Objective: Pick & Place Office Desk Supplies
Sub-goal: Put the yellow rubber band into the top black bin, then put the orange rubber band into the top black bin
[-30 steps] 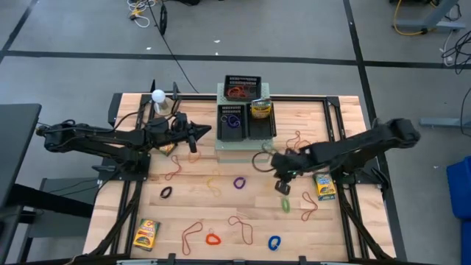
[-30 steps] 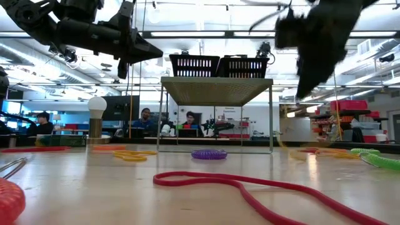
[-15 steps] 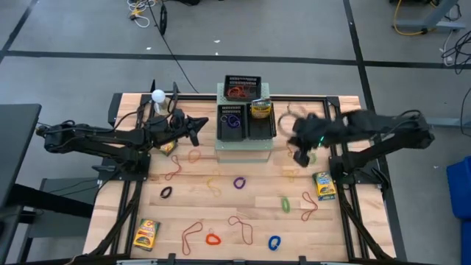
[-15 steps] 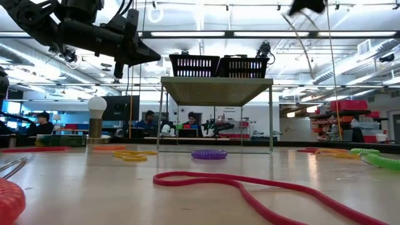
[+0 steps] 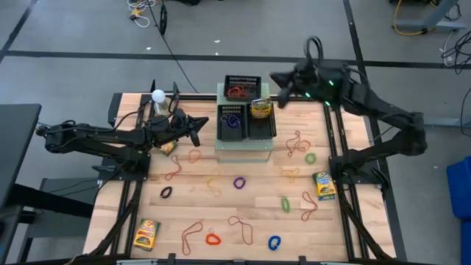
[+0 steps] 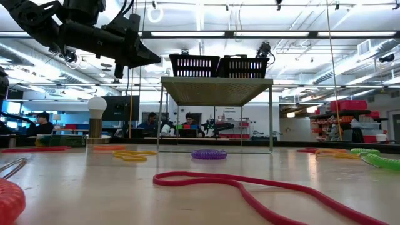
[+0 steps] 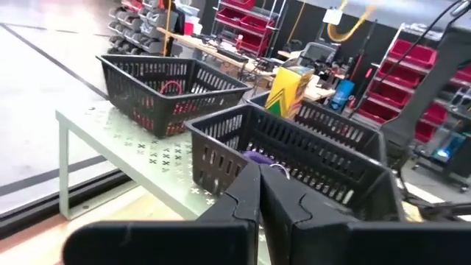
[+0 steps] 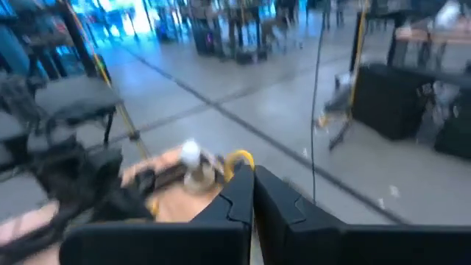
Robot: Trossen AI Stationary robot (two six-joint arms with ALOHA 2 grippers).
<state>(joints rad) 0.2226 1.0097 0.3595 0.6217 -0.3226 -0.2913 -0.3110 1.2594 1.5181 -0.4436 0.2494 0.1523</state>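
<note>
The other rubber bands (image 5: 193,156) and small coloured loops, such as the purple loop (image 5: 239,182), lie scattered over the table (image 5: 346,243), all well below and apart from either pincer; one crayon box (image 5: 324,185) sits near the right arm's base and another crayon box (image 5: 146,233) at the near left corner. More bands, a purple loop and a crayon box already rest in the black trays (image 5: 241,88) on the pale stand (image 5: 244,146).

The right gripper (image 5: 277,79) is lifted high, just beside the trays on their right, fingers pressed together with a yellow band held at their tips. The left gripper (image 5: 204,121) hovers just left of the trays, pointing at them, also closed but empty.

The risk I see: both pincers flank the same stand, so a reach by either toward the trays could bring the arms together or knock a tray off. The right arm is stretched far and raised, its elbow over the table's right edge; the left arm lies long and level across the left side.
</note>
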